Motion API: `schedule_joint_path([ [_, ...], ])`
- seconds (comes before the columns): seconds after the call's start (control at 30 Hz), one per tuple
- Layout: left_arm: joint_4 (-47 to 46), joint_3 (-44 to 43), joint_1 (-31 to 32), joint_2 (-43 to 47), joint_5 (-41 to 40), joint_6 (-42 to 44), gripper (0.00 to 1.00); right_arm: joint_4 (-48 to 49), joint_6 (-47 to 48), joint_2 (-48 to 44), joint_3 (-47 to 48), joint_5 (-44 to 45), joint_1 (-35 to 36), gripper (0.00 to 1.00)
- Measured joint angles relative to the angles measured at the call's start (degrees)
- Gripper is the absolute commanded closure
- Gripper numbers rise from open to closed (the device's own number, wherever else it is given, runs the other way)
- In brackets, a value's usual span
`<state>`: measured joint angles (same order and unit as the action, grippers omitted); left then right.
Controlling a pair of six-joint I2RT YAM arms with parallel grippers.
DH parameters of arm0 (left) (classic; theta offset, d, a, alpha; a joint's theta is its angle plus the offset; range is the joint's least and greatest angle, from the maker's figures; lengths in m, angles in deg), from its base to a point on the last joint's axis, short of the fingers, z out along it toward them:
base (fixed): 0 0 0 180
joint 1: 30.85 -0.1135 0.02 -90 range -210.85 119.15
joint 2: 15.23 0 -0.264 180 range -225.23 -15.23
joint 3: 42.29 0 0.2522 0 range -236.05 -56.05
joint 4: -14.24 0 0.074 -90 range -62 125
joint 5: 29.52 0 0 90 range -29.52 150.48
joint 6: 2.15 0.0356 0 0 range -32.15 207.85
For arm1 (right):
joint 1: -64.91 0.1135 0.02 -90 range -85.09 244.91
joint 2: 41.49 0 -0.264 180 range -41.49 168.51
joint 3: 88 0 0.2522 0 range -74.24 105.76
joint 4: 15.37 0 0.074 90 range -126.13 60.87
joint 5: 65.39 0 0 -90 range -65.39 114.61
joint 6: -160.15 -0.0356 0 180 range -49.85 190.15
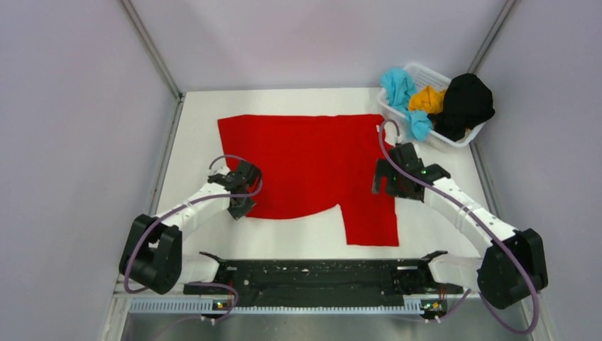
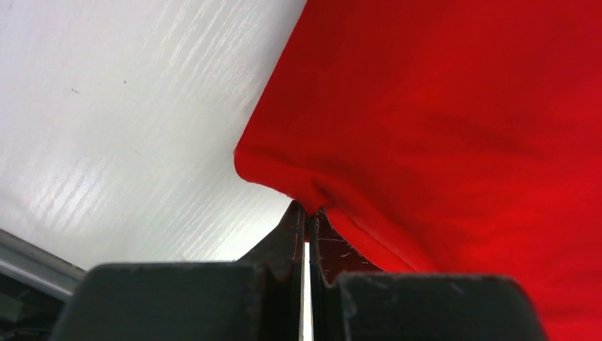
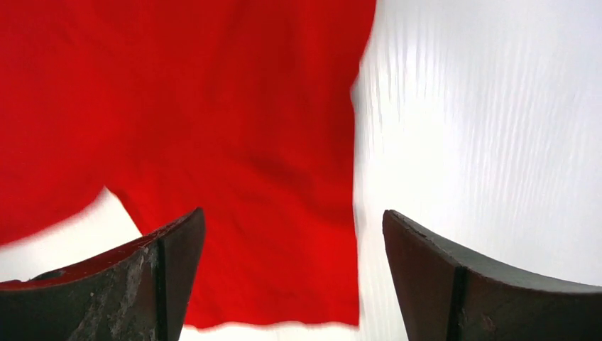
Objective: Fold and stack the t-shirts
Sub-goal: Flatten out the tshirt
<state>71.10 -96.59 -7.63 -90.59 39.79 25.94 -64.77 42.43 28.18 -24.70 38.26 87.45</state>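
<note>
The red t-shirt lies flat across the desk, its long axis left to right, with one sleeve jutting toward the arms. The left claw is pinched onto its near left corner. The right claw hangs spread above the shirt's right edge. The teal tee, orange tee and black tee sit in the basket beyond it.
</note>
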Motion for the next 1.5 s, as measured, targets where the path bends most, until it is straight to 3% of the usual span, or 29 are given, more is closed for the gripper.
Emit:
schedule_joint_path([
  [0.17, -0.11, -2.23, 0.0, 2.19, -0.98, 2.73, 1.0, -10.86, -4.26, -5.35, -6.91, -5.75, 1.73, 0.09],
  [0.3, -0.26, -4.2, 0.0, 3.74, -1.36, 4.98, 1.0, -16.37, -9.94, -10.73, -10.62, -7.65, 7.08, 0.14],
  [0.57, -0.22, -5.9, 0.0, 4.28, -1.38, 8.26, 1.0, -16.76, -19.28, -12.81, -20.74, -6.99, 10.47, 0.32],
  [0.83, -0.22, -5.9, 0.0, 4.61, -1.36, 9.18, 1.0, -12.48, -22.01, -8.33, -20.55, -3.98, 11.89, 0.43],
  [0.87, -0.2, -5.9, 0.0, 4.72, -1.38, 9.18, 1.0, -12.28, -22.01, -7.56, -20.17, -3.85, 12.02, 0.46],
  [0.97, -0.15, -5.9, 0.0, 5.03, -1.49, 9.16, 1.0, -11.23, -22.1, -5.51, -19.3, -4.04, 12.26, 0.66],
  [1.1, 0.11, -5.9, 0.0, 5.57, -1.81, 9.14, 1.0, -8.61, -22.6, -3.82, -18.34, -3.61, 12.79, 1.0],
  [1.3, 0.66, -7.17, 0.0, 6.69, -3.39, 9.7, 1.0, -6.36, -20.65, -3.61, -15.58, 3.58, 13.7, 1.0],
  [1.5, 0.35, -15.19, 0.02, 10.51, -7.41, 12.98, 1.0, -1.2, -13.14, -6.84, -0.85, 17.9, 13.7, 1.0],
])
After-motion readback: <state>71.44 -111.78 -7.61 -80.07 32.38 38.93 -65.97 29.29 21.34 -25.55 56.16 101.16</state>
